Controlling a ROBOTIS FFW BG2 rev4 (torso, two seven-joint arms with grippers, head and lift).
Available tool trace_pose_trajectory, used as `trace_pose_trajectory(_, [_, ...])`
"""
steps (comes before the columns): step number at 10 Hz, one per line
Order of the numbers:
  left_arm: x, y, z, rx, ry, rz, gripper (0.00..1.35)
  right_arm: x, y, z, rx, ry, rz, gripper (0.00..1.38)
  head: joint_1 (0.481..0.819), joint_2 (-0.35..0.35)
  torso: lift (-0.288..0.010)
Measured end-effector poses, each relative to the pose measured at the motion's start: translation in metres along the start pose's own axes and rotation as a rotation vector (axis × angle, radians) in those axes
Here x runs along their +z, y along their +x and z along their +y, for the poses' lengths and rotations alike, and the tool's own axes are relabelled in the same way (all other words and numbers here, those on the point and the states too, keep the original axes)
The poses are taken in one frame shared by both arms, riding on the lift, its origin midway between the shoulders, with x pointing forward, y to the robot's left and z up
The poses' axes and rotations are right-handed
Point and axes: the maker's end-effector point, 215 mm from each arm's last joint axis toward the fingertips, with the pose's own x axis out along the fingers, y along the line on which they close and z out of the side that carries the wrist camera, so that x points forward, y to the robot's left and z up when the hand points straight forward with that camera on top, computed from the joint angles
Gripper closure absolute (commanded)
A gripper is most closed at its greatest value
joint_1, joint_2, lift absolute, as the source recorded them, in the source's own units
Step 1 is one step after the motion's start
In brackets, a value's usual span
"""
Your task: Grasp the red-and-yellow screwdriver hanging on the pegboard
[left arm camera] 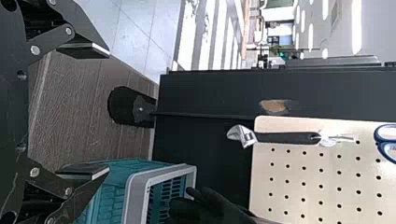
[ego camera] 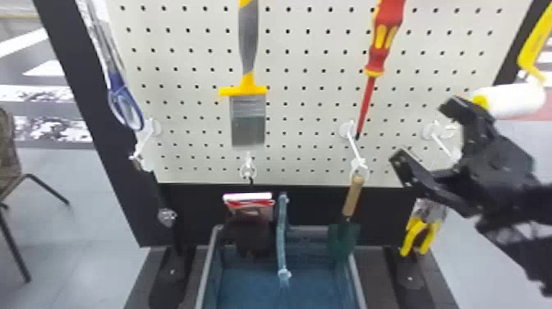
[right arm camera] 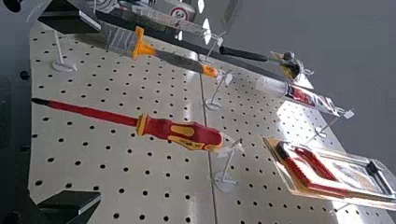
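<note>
In the head view my right gripper (ego camera: 423,127) is open at the right, below and to the right of the red-and-yellow screwdriver (ego camera: 382,45), which hangs tip down before the pegboard (ego camera: 304,119). The right wrist view has the screwdriver (right arm camera: 180,132) on a white hook, its dark tip towards the space between the open fingers of my right gripper (right arm camera: 70,112); nothing is held. Over by the board's lower part and a blue basket, my left gripper (left arm camera: 108,112) stands open and holds nothing in the left wrist view.
A paintbrush (ego camera: 247,115) hangs left of the screwdriver, a paint roller (ego camera: 513,99) to the right. A white hook (ego camera: 354,144) sticks out below the screwdriver tip, with a wooden-handled trowel (ego camera: 352,197) beneath. Pliers (ego camera: 421,234) hang below my right gripper; a blue basket (ego camera: 357,283) stands below.
</note>
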Motion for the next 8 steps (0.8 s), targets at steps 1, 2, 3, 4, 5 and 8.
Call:
trace_pose_trajectory(1, [0.000,0.001,-0.001,-0.003,-0.001,-0.001,0.40,0.000,0.016,0.003,0.036,0.020,-0.022,0.04,0.549,0.000,-0.100])
trace_pose_trajectory(2, [0.000,0.002,-0.002,-0.005,-0.001,-0.001,0.41,0.008,0.029,0.001,0.054,0.010,-0.041,0.04,0.549,0.000,-0.100])
trace_pose_trajectory(3, [0.000,0.003,-0.003,-0.007,-0.001,0.000,0.41,0.019,0.037,-0.005,0.058,-0.009,-0.059,0.04,0.549,0.000,-0.100])
trace_pose_trajectory(4, [0.000,0.003,-0.004,-0.008,-0.001,0.001,0.41,0.031,0.045,-0.012,0.057,-0.029,-0.080,0.04,0.549,0.000,-0.100])
trace_pose_trajectory(5, [0.000,0.003,-0.005,-0.009,-0.001,0.002,0.41,0.044,0.051,-0.019,0.052,-0.040,-0.105,0.03,0.549,0.000,-0.100])
trace_pose_trajectory(8, [0.001,0.007,-0.009,-0.017,0.000,0.000,0.41,0.038,0.070,-0.030,0.080,0.032,-0.138,0.01,0.549,0.000,-0.100])
